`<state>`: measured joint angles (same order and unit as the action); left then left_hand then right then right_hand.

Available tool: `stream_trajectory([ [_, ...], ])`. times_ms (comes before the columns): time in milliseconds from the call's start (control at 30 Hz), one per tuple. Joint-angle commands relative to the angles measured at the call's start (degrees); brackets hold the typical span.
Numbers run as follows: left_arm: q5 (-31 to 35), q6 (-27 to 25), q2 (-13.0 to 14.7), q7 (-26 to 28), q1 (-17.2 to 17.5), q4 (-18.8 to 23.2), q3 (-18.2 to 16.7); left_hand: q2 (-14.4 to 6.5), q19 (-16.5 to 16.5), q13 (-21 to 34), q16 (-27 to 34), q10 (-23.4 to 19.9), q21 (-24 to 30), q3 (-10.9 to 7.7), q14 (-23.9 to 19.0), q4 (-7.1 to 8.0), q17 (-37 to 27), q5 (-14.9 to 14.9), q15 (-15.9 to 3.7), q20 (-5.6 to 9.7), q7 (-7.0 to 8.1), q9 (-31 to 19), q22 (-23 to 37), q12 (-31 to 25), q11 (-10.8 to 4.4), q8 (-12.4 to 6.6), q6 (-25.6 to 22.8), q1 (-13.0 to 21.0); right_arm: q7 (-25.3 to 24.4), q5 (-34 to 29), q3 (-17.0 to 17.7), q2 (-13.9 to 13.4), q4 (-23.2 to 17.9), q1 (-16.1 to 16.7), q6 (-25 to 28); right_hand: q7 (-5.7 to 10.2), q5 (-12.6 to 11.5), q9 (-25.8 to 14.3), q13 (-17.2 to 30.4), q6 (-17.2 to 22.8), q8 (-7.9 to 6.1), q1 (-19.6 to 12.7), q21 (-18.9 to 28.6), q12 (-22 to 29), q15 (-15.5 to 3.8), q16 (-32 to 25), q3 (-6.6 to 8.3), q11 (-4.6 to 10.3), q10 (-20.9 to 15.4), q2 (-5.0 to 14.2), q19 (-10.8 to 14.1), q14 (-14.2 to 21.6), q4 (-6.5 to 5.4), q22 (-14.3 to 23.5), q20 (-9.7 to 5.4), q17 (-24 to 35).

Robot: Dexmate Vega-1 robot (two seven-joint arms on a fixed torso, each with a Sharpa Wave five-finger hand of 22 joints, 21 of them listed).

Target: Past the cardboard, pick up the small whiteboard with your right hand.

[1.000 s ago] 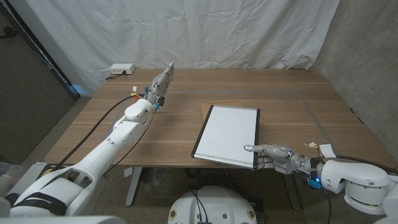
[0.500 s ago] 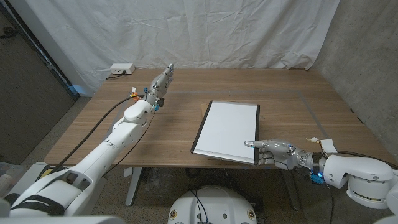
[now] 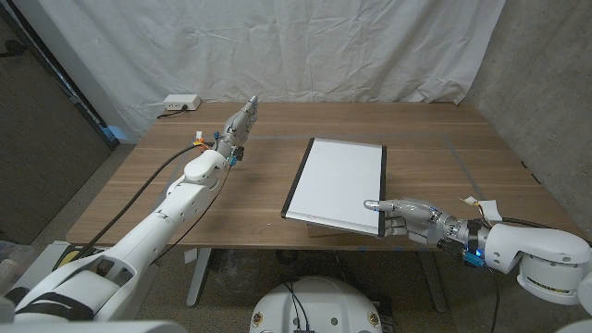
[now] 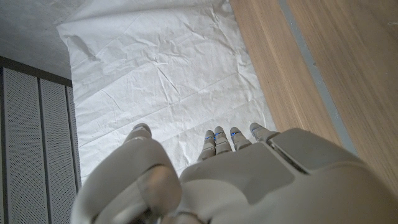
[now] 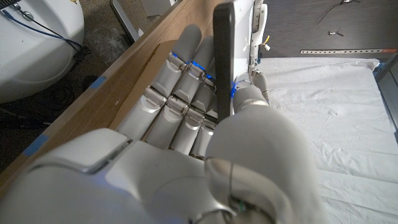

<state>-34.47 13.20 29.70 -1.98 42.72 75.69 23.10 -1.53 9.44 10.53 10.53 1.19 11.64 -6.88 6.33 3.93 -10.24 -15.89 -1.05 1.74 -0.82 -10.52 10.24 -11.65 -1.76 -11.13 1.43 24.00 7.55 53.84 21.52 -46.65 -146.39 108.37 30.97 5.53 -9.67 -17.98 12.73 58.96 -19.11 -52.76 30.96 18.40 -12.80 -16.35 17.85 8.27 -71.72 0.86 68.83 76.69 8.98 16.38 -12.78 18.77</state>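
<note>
The small whiteboard [image 3: 339, 181], white with a thin black frame, lies right of the table's middle with its near edge lifted off the wood. My right hand [image 3: 413, 221] grips its near right corner, thumb on the top face and fingers underneath. In the right wrist view the board's dark edge [image 5: 222, 56] stands between the thumb [image 5: 250, 99] and the fingers [image 5: 177, 93]. A sliver of brown cardboard [image 3: 322, 230] shows under the raised near edge; the rest is hidden by the board. My left hand [image 3: 242, 119] hangs over the far left of the table, fingers stretched out, holding nothing.
A white box with a cable [image 3: 180, 103] sits at the table's back left corner. A white cloth [image 3: 305, 46] hangs behind the table. A thin tape line [image 3: 467, 166] runs along the right side of the wooden table [image 3: 250, 194].
My right hand has lifted the whiteboard's near edge off the table, covering the cardboard's far corner. The left arm has not moved.
</note>
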Motion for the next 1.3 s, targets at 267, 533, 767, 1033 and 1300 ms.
stream_trajectory([
  [267, 0.0, -0.2, 0.7, 1.4, 1.7, 2.4, -0.5, -0.7, 0.8, 0.2, 0.2, 0.3, -0.1, 0.26, 0.5, 0.10, -0.2, 0.1, 0.34, 2.53, -0.15, -0.2, 0.2, 0.1, -0.23, -0.14, 0.3, 0.1, 2.7, -1.0, 2.1, 1.4, -0.6, -0.7, -2.5, 1.34, -0.4, -0.2, 0.2, 1.7, -0.31, -5.7, 0.9, 0.2, -0.20, -0.4, 0.30, -0.07, -0.5, 4.98, -0.2, 0.7, -0.15, 0.6, 0.03, 0.4],
  [533, 0.0, -0.4, 1.4, 1.9, 2.7, 3.5, -0.9, -0.7, 0.8, 0.2, 0.2, 0.1, -0.1, 0.34, 0.4, 0.09, -0.2, 0.1, 0.47, 2.54, -0.51, -0.2, 0.2, 0.0, 0.10, -0.22, 0.1, 0.1, 3.8, -0.9, 2.3, 1.9, -0.7, -1.4, -3.6, 1.38, -0.4, -0.3, 0.3, 1.6, -0.21, -5.7, 1.3, 0.2, -0.17, -0.5, 0.28, 0.03, -0.5, 4.91, -0.3, 0.7, -0.18, 0.8, 0.03, 0.6],
  [767, -0.2, -0.5, 1.5, 2.2, 3.0, 4.0, -1.0, -0.8, 0.8, 0.2, 0.2, 0.1, 0.0, 0.39, 0.4, 0.09, -0.2, 0.1, 0.49, 2.58, -0.58, -0.2, 0.2, 0.0, 0.20, -0.23, 0.0, 0.1, 4.2, 0.2, 3.4, 2.0, -1.0, -2.1, -2.8, 1.29, -0.4, -0.3, 0.3, 1.7, -0.13, -5.7, 1.5, 0.1, -0.17, -0.6, 0.28, 0.00, -0.5, 4.93, -0.6, 0.7, -0.24, 0.9, 0.03, 0.8],
  [1033, -0.3, 0.0, 1.2, 1.8, 2.8, 3.3, -1.0, -0.8, 0.7, 0.2, 0.2, 0.2, 0.0, 0.44, 0.4, 0.08, -0.2, 0.1, 0.38, 2.63, -0.54, -0.2, 0.2, 0.0, 0.16, -0.22, 0.0, 0.1, 4.1, 0.9, 4.5, 1.9, -1.7, -3.0, -1.8, 1.29, -0.4, -0.4, 0.3, 1.7, -0.08, -5.7, 1.9, 0.2, -0.18, -0.7, 0.28, 0.04, -0.7, 4.91, -0.5, 0.7, -0.26, 1.1, 0.03, 0.9],
  [1300, -0.5, 0.5, 0.4, 0.8, 1.9, 1.4, -0.7, -0.8, 0.8, 0.2, 0.2, 0.2, 0.0, 0.49, 0.5, 0.07, -0.2, 0.1, 0.30, 2.62, -0.51, -0.2, 0.2, 0.0, 0.03, -0.19, 0.1, 0.2, 4.0, 2.2, 4.6, 1.9, -2.0, -4.3, -0.9, 1.26, -0.4, -0.5, 0.3, 1.8, -0.01, -5.9, 2.6, 0.1, -0.23, -1.0, 0.33, -0.09, -0.9, 4.92, -0.3, 1.1, -0.22, 1.7, 0.01, 1.2],
])
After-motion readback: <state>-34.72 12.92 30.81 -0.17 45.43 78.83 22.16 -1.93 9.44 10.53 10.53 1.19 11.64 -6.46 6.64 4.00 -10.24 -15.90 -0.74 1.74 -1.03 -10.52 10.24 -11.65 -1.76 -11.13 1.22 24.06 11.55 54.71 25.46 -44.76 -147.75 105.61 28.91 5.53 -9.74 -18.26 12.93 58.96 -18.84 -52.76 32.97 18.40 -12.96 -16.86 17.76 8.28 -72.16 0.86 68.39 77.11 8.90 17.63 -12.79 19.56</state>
